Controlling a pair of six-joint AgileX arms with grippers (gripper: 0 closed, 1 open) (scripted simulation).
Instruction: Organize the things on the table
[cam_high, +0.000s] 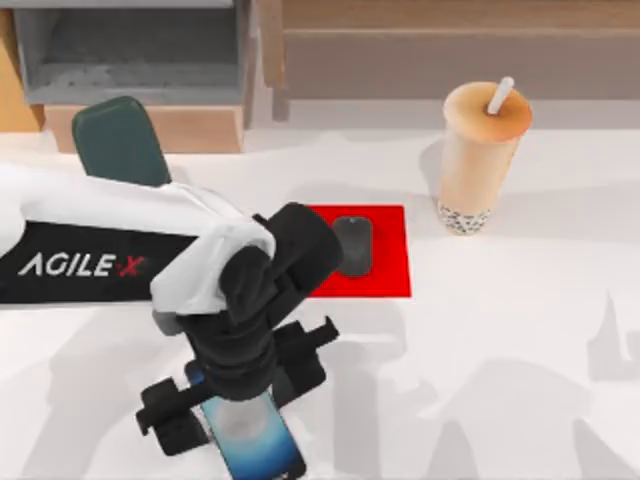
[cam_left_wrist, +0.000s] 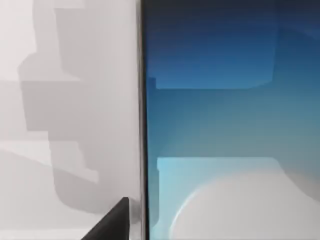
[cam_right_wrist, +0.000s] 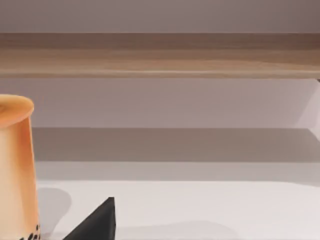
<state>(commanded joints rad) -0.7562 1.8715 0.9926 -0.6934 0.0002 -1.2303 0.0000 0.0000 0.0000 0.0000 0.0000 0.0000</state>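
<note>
I seem to be working in a rendered, office-like or café-like room: beneath my left gripper (cam_high: 235, 415) spreads a broad white table (cam_high: 520, 340), and beyond it, past the far edge, run long wooden ledges or shelves (cam_high: 450, 45) against a pale wall. Far up and to the left of my gripper stands a grey open-fronted box (cam_high: 130, 55) on a light wooden base, with a dark green padded chair back (cam_high: 118, 140) just before it. Everyday desk things fit that reading: a red mat (cam_high: 385, 250) and a bubble-tea cup (cam_high: 480, 155) up and to the right of my gripper.

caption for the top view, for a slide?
Left gripper over the smartphone at the table's near edge; mouse on red mat.
</note>
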